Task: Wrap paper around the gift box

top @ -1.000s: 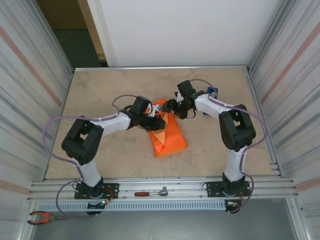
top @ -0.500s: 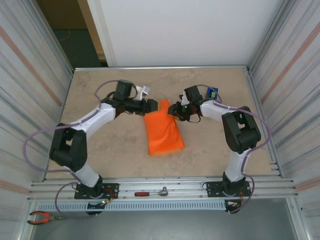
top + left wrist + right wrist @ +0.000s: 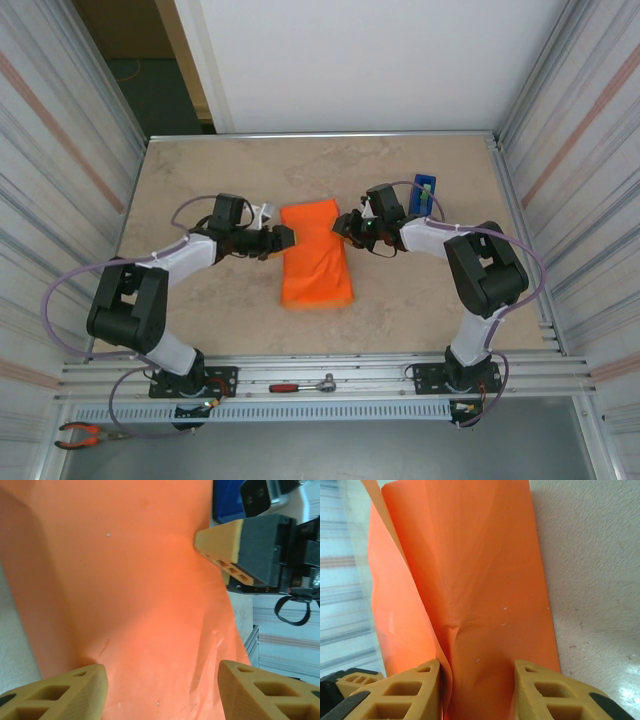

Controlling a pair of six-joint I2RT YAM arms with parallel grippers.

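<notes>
1. Overhead, on the top camera, we note the paper [image 3: 315,262] lying as one long orange bundle in the middle of the counter [image 3: 200,180], folded over itself. We cannot make out the outline of the gift box under it.
2. Same view: the left hand [image 3: 283,239] sits at the bundle's left edge. The right hand [image 3: 347,226] sits at its right edge, toward the far end. A blue tape dispenser [image 3: 425,192] stands just beyond the right arm, apart from the paper.
3. Left wrist view: we see the left hand [image 3: 162,675] with its fingers well apart and not closed on anything. The orange paper [image 3: 135,580] spreads out beyond them. Across the sheet, one fingertip [image 3: 212,542] of the right hand touches the paper's far side, with the blue dispenser [image 3: 227,500] behind it.
4. Right wrist view: the fingers of the right hand [image 3: 476,672] stand partly apart with creased paper [image 3: 470,570] between them. A raised flap stands along the inside of one finger. We cannot tell whether they pinch the sheet or only straddle it. The paper runs away from the hand, and its right edge lies flat on the counter [image 3: 590,580].
</notes>
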